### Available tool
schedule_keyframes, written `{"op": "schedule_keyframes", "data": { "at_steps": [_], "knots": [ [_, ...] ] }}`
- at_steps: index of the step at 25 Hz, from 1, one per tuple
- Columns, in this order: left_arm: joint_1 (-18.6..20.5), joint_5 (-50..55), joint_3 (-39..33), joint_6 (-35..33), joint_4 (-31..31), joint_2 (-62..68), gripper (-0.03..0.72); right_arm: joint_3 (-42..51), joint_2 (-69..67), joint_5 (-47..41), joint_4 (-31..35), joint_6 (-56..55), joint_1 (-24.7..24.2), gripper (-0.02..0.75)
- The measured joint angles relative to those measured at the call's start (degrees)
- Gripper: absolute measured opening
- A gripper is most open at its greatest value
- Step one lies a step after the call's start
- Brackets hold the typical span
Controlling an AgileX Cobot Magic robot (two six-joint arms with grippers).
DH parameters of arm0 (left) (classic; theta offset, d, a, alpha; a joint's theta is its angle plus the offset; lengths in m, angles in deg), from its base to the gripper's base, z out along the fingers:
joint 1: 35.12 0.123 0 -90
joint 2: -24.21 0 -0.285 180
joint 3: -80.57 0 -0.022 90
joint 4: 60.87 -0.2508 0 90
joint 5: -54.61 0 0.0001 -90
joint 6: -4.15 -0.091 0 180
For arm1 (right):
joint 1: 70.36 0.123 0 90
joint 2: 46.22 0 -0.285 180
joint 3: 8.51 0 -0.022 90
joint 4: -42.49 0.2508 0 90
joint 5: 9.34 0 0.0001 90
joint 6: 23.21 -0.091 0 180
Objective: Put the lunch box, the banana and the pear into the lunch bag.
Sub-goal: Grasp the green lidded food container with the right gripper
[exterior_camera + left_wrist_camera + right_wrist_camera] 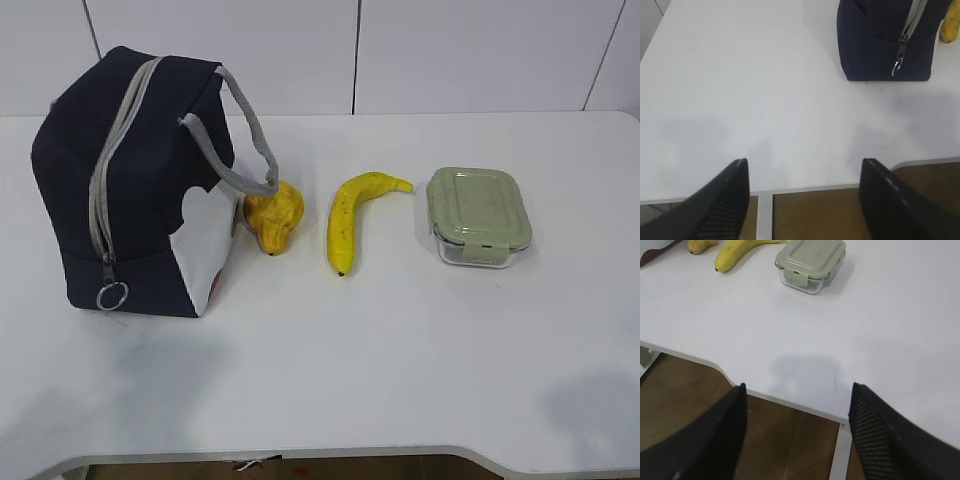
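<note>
Unzip the lunch bag [140,190] first.
Both end effectors, left [805,197] and right [796,427], gape empty; hook the ring pull [111,296].

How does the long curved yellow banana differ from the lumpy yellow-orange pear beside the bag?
The long curved yellow banana is slender and smooth; the lumpy yellow-orange pear is short, stubby and uneven. The banana lies apart from the navy-blue fabric lunch bag, while the pear sits right against it, under a grey strap. The banana is paler yellow; the pear is more orange. Both lie on the white table.
</note>
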Motion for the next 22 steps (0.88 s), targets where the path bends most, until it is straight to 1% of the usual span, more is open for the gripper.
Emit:
{"op": "schedule_keyframes", "data": {
  "at_steps": [22],
  "knots": [
    [0.0, 0.0, 0.0, 0.0, 0.0, 0.0, 0.496, 0.0, 0.0, 0.0, 0.0, 0.0, 0.0, 0.524]
  ]
}}
